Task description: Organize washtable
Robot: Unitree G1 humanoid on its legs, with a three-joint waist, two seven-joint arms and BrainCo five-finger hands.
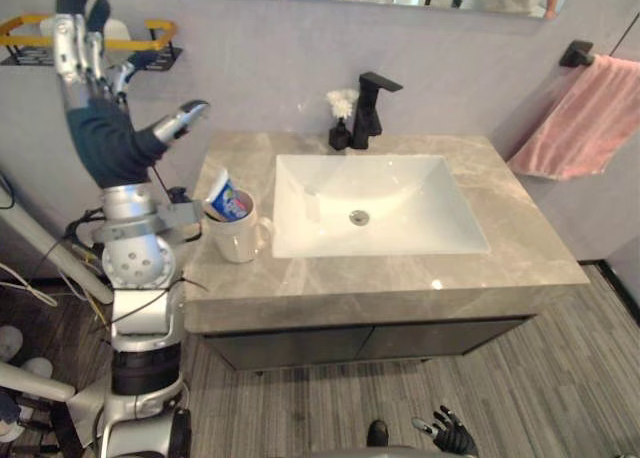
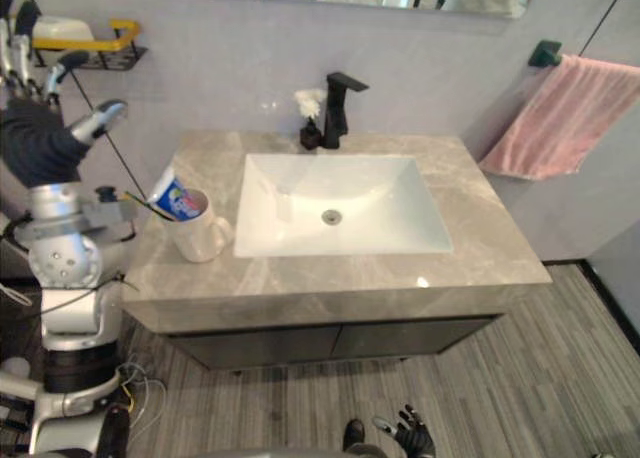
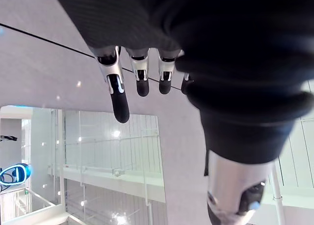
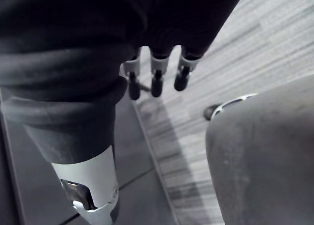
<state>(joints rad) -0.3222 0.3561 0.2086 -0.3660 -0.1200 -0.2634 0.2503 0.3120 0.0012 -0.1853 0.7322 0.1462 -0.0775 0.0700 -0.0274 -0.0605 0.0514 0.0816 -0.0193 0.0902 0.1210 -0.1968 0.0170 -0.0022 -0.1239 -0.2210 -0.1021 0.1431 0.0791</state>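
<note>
A white mug [image 1: 238, 236] stands on the grey marble counter [image 1: 400, 273], left of the white sink basin [image 1: 370, 203]. A blue and white toothpaste tube [image 1: 227, 197] leans inside the mug. My left hand [image 1: 103, 128] is raised high beside the counter's left end, above and left of the mug, with straight fingers [image 3: 119, 99] pointing up the wall and nothing in them. My right hand [image 1: 455, 438] hangs low near the floor in front of the cabinet, its fingers [image 4: 156, 80] relaxed and empty.
A black faucet [image 1: 370, 108] stands behind the basin with a small black bottle holding a white tuft [image 1: 342, 118] beside it. A pink towel [image 1: 590, 118] hangs on the right wall. A yellow and black wall shelf [image 1: 150, 38] sits just behind the raised left hand.
</note>
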